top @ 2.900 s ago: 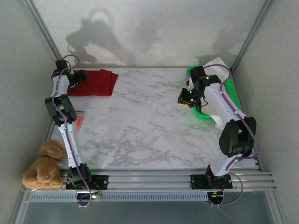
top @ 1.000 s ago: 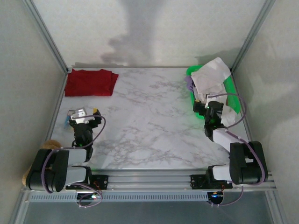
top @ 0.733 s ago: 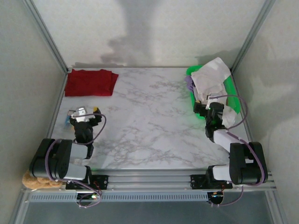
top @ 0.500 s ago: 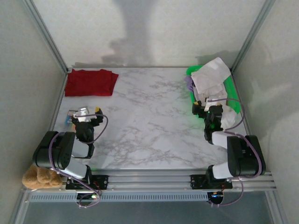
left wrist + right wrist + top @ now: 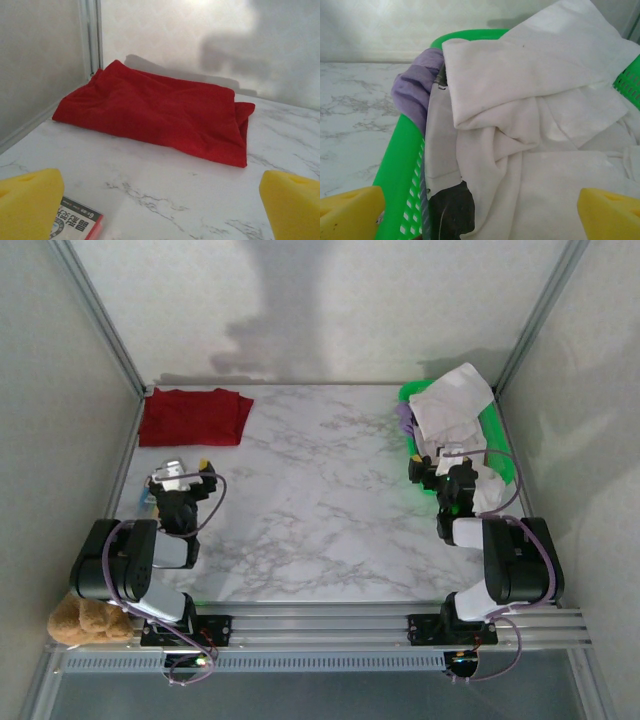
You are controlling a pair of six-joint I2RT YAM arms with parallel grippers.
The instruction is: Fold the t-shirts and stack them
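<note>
At upper left the red t-shirt (image 5: 193,417) lies folded on the tabletop (image 5: 320,500), likely to start the stack. The left gripper (image 5: 182,477) faces it, jaws apart and empty. At right, the right gripper (image 5: 443,469), also spread and empty, faces the white t-shirt (image 5: 455,405), which is heaped unfolded in the basket (image 5: 406,395).

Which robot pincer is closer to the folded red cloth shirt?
Left. The left pincer sits just in front of the folded red cloth t-shirt; the right pincer is across the marble table at the green plastic basket.

Seemingly folded red t-shirt (image 5: 193,417), far-left corner
</note>
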